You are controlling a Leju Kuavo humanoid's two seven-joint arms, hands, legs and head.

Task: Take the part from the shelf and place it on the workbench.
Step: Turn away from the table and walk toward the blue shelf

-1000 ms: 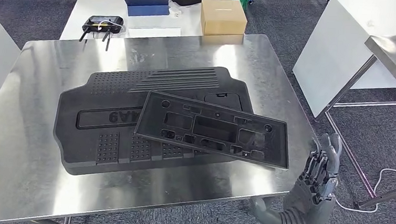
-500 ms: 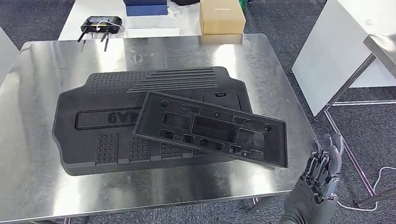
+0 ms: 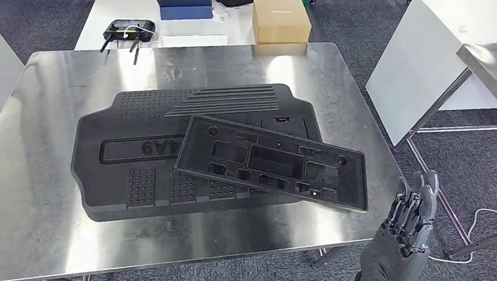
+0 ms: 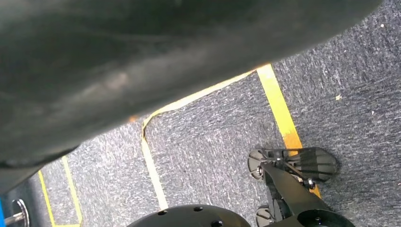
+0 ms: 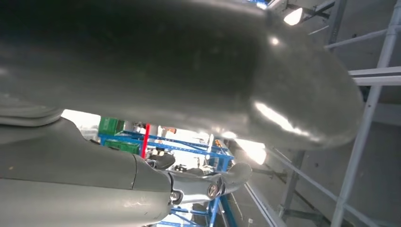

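While the part lies on the workbench, the right hand fingers extend together, empty.

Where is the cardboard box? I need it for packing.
In the head view, the cardboard box sits on the white table beyond the steel workbench, right of the blue case.

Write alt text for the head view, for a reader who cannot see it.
Two black moulded plastic parts lie on a steel workbench: a slim rectangular panel with cut-outs rests tilted across a larger ribbed cover. The robot's right hand is raised beside the bench's right edge, holding nothing. Behind, a white table carries a cardboard box.
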